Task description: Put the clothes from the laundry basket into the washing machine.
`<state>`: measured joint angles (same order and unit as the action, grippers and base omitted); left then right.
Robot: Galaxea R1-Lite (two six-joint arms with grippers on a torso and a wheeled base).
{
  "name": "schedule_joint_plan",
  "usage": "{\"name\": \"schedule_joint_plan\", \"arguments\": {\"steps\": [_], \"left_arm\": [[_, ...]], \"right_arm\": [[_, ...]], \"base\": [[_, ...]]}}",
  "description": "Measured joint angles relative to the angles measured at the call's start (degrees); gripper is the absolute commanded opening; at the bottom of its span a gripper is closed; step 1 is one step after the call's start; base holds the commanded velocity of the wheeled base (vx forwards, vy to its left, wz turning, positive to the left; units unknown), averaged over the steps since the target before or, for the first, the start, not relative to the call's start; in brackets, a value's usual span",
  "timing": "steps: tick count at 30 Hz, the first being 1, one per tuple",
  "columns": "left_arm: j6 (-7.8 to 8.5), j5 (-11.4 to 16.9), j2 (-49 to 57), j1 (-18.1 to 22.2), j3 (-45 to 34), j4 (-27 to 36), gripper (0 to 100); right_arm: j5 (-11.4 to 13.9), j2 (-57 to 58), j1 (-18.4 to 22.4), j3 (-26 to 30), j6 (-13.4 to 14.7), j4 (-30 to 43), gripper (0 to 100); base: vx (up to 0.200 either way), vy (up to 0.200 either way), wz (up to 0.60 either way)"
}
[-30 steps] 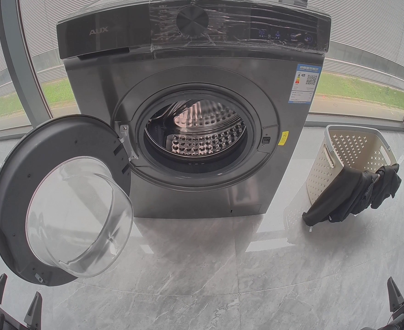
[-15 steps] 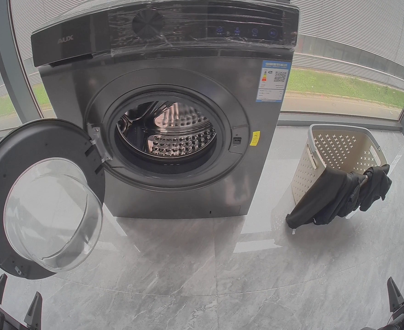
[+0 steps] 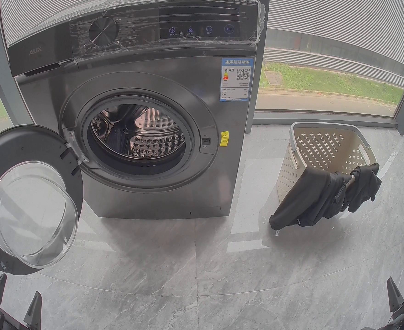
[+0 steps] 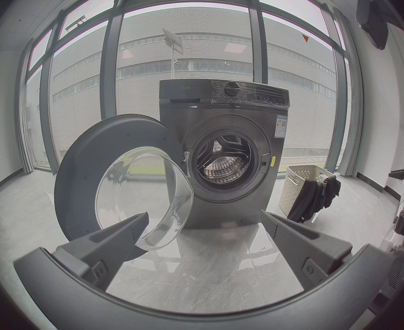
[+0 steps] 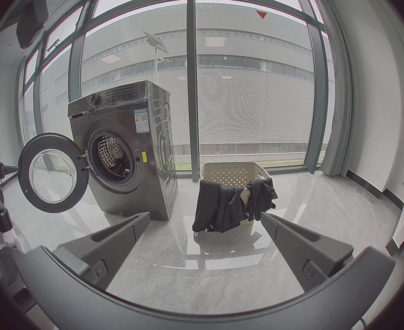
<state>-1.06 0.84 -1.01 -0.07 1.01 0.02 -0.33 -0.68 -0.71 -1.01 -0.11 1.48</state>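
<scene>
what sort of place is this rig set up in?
Probably a staged laundry corner in an office or lab building, not a home: a grey front-loading washing machine with film on its panel stands free on a polished grey stone-look floor, before floor-to-ceiling windows, beside a cream perforated plastic laundry basket.

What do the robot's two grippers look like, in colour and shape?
Left gripper and right gripper look alike: matte dark grey, each with two wedge-shaped fingers tapering to a point, a small round screw hole near each base, on a curved dark bar.
</scene>
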Motion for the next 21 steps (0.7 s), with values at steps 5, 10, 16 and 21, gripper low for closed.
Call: {"name": "schedule_joint_plan", "arguments": {"steps": [5,10,16,21], "left_arm": [[0.00,0.00,0.00,-0.02,0.00,-0.02,100],[-0.02,0.00,0.00,-0.02,0.00,-0.02,100],[0.11,-0.05,-0.02,-0.02,0.00,-0.02,100],[0.11,-0.05,-0.02,0.00,0.00,-0.05,100]], "right_arm": [[-0.02,-0.02,0.02,0.00,0.04,0.00,100],[0.00,-0.05,0.05,0.00,0.04,0.00,100],[-0.02,-0.06,0.02,0.00,0.04,0.02,100],[-0.02,-0.09,-0.02,0.00,0.01,0.02,100]], "base": [[0.200,0.000,0.00],[0.000,0.000,0.00],[0.000,-0.067,0.00],[0.000,-0.200,0.00]]}}
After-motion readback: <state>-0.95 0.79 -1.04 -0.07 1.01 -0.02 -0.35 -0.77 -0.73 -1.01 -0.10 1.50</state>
